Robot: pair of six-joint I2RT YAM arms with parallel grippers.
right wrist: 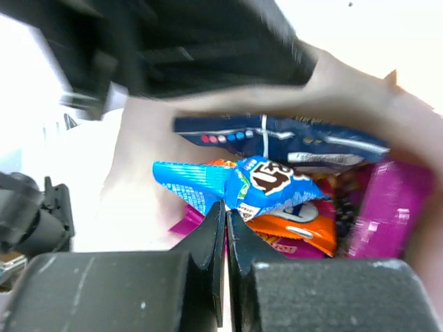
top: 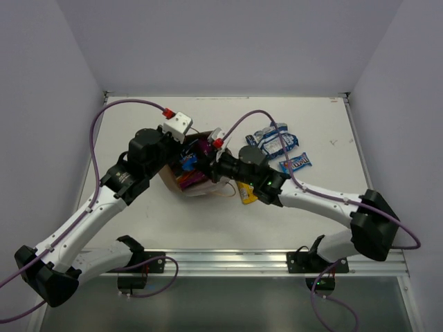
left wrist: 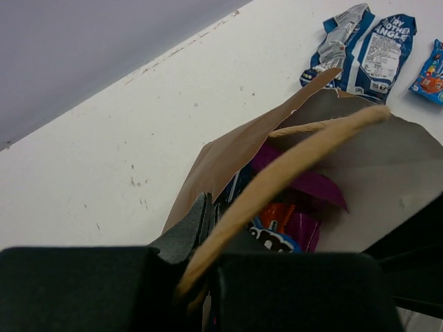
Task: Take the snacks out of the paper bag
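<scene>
Left gripper (left wrist: 211, 221) pinches the paper bag (left wrist: 228, 155) by its loop handle (left wrist: 297, 162); bag sits mid-table, mouth toward the right gripper (right wrist: 225, 216). Right fingers are pressed together on the edge of one blue bar (right wrist: 235, 185) inside. Also inside: one dark blue bag (right wrist: 291, 138), one orange packet (right wrist: 304, 232), magenta pouch (right wrist: 387, 207). On the table (top: 325, 124) right of the bag: two blue-white packets (top: 266, 138), one loose blue bar (top: 296, 164), one yellow bar (top: 247, 194). Open room far left and far right; walls at the edges.

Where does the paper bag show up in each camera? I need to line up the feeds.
Top external: paper bag at picture centre.
Left wrist: paper bag fills centre and right, mouth open, loop handle crossing it.
Right wrist: paper bag's tan inner wall frames the snacks, top and right.
Shared landmark: magenta pouch inside the bag, in all three views.
</scene>
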